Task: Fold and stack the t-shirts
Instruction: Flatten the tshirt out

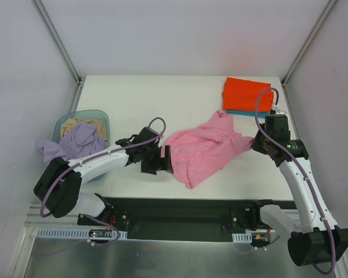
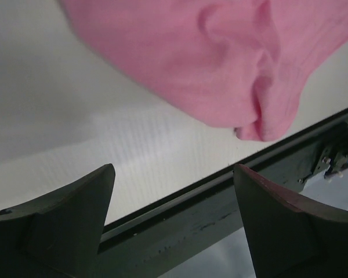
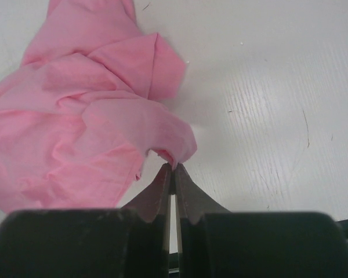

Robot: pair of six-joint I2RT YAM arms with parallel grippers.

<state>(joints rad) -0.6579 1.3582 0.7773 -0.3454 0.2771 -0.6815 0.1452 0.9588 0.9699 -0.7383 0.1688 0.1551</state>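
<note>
The right jaws are clamped on the 3 o'clock edge of the pink shirt [image 1: 206, 147]. The left jaws stand apart, empty, just short of its 9 o'clock edge, and we judge they mean to spread it on the counter [image 1: 133, 104]. At 1 o'clock the orange-red shirt [image 1: 243, 92] lies folded on the teal shirt [image 1: 238, 113]. At 9 o'clock the basket [image 1: 100, 115] holds the lavender shirt [image 1: 81, 139] and tan cloth [image 1: 75, 123].

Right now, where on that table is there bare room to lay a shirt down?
The widest bare patch is the far strip of the table, between the basket and the orange-red shirt. A smaller one lies between the pink shirt and the near right corner. The middle is crowded.
</note>
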